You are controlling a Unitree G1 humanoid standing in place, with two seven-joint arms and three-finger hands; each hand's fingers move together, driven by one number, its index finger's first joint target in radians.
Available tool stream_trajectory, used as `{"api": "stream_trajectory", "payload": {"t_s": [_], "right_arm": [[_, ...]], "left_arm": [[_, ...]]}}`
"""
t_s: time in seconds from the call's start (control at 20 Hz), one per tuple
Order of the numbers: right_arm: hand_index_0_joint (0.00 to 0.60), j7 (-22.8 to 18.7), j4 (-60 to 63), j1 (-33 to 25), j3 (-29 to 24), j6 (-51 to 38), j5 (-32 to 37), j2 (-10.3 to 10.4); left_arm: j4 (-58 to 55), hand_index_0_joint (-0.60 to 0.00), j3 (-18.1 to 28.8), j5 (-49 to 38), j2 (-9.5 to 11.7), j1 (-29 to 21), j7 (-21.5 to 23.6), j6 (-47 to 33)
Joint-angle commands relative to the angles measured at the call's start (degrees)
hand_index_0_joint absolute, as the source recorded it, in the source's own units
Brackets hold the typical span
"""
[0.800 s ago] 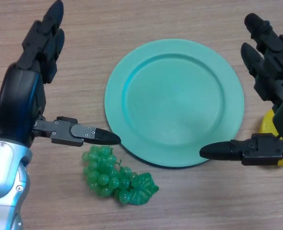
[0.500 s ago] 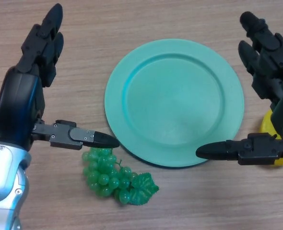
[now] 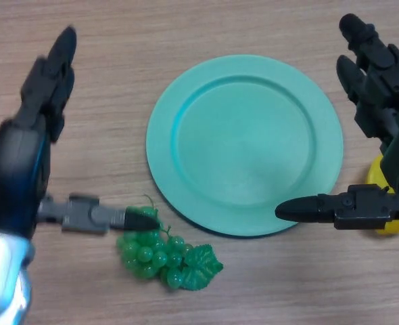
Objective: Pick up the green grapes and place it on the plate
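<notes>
1. Green plastic grapes (image 3: pixel 160 256), a small bunch with a moulded leaf at its right end, lie on the wood-grain table (image 3: pixel 206 27) just beside the lower-left rim of the round turquoise plate (image 3: pixel 245 144); we judge them touching or nearly touching that rim.
2. Our left robot hand (image 3: pixel 24 162) hangs over the bunch's upper-left end with fingers straight and released, and its thumb tip sits at the top of the grapes, holding nothing.
3. We would lower the left robot hand so the thumb stays on the near side of the bunch and the straight fingers come down on the far side, with the cluster between them.
4. We should aim for the thick middle of the bunch, not the leaf, since the leaf looks thin and likely to bend out of a pinch.
5. We should curl the fingers slowly: the beads look smooth and could roll or squirt sideways under a fast squeeze.
6. We should lift straight up before moving right, so the bunch clears the raised rim instead of nudging the plate.
7. Our right robot hand (image 3: pixel 382 128) hovers released over the plate's right edge, above a yellow object (image 3: pixel 379 177) mostly hidden behind it; we would keep it clear of the plate's centre, where the grapes should land.
</notes>
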Motion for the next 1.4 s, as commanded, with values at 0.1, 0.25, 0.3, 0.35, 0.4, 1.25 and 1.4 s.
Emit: {"api": "stream_trajectory", "payload": {"t_s": [0.1,0.25,0.3,0.35,0.4,1.25,1.4], "right_arm": [[0.000,-1.60,-2.09,-1.71,1.02,-8.83,2.09,0.27],[0.000,-2.02,-2.03,-2.33,2.32,-8.18,2.44,0.86],[0.000,-2.13,-2.22,-2.53,2.54,-7.54,2.69,0.98],[0.000,-2.36,-2.54,-2.64,2.77,-6.95,3.26,1.13],[0.000,-2.45,-2.79,-2.72,2.80,-6.85,3.36,1.15],[0.000,-3.11,-4.22,-1.93,0.55,-7.46,4.41,0.43],[0.000,-3.18,-4.59,-1.68,0.54,-7.61,4.42,0.31]], "left_arm": [[-5.76,0.000,0.61,2.75,-0.51,6.32,-2.51,-5.36],[-5.29,0.000,-4.40,5.09,-1.33,13.54,0.77,-10.12],[-4.12,0.000,-5.37,6.07,-1.26,14.73,1.52,-12.00],[-1.48,0.000,-6.99,7.83,-0.86,16.49,2.91,-14.99],[0.11,0.000,-7.84,8.95,-0.59,17.09,3.80,-16.72],[31.44,0.000,-16.46,12.62,-0.28,11.19,19.73,-40.03],[32.32,0.000,-16.72,11.77,-0.30,11.41,19.00,-42.90]]}}
